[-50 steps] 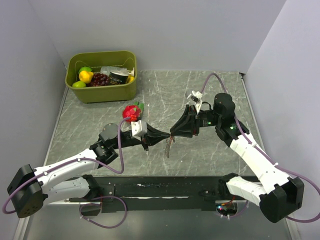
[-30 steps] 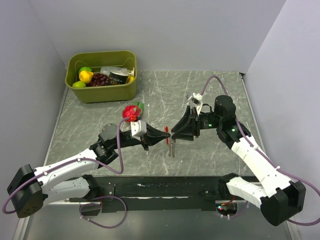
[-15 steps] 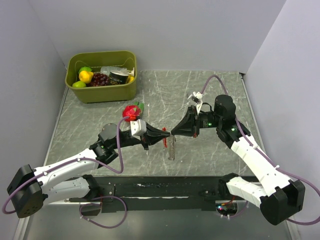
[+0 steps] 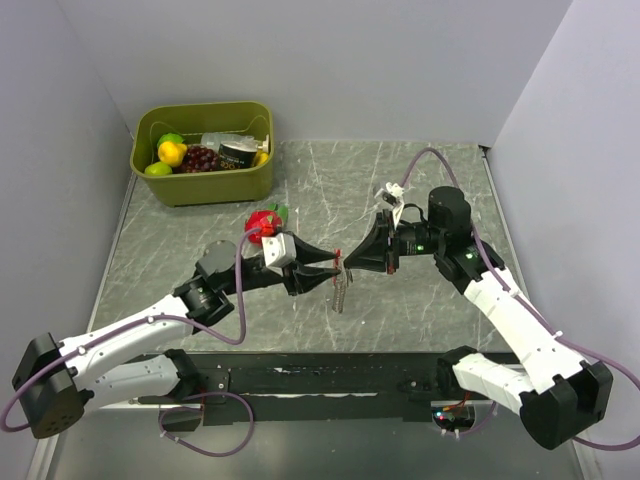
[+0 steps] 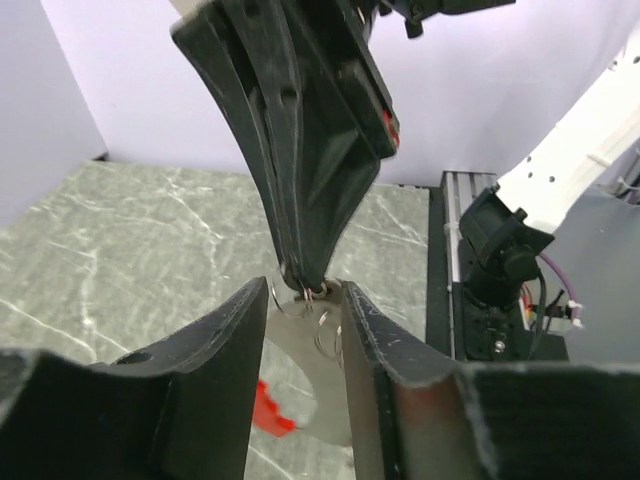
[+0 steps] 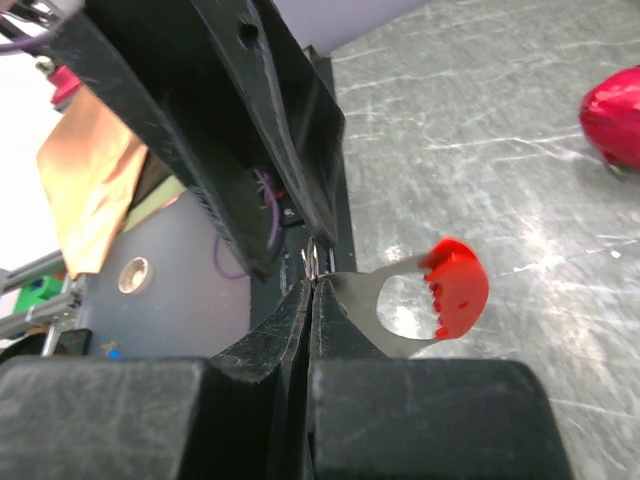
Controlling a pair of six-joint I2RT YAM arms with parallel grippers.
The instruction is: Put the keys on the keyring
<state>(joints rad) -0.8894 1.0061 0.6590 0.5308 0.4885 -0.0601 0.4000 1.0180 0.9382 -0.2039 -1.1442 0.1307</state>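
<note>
Across the marble table (image 4: 420, 190), the green bin (image 4: 215, 187) of toy food sits at the far left corner. The strawberry toy (image 4: 263, 224) lies apart from it, just beyond the left arm's wrist. Both arms reach inward and meet tip to tip above the middle of the table.

The left gripper (image 4: 328, 274) has its jaws a narrow way apart. In its wrist view the flat silvery part of the keyring (image 4: 340, 290) fills that gap, but it sits loose as the jaws open. The right gripper (image 4: 352, 263) is pinched fully closed on the fine wire loop at the keyring's end. The keyring is thus held in the air between the two tips, with a silvery chain-like part dangling below them. Its red fob (image 6: 457, 285) points toward the left arm.

I judge the step in hand to be a handover, with the left arm letting go and the right arm holding on. I cannot tell a separate key from the loops. The next move calls for the left gripper to let go fully with the right grip kept firm, since a slip would drop the whole piece.

Compared with half a second ago, the left forearm has swung slightly farther and right. The fob, then plain between the tips from above, is still visible there now.
</note>
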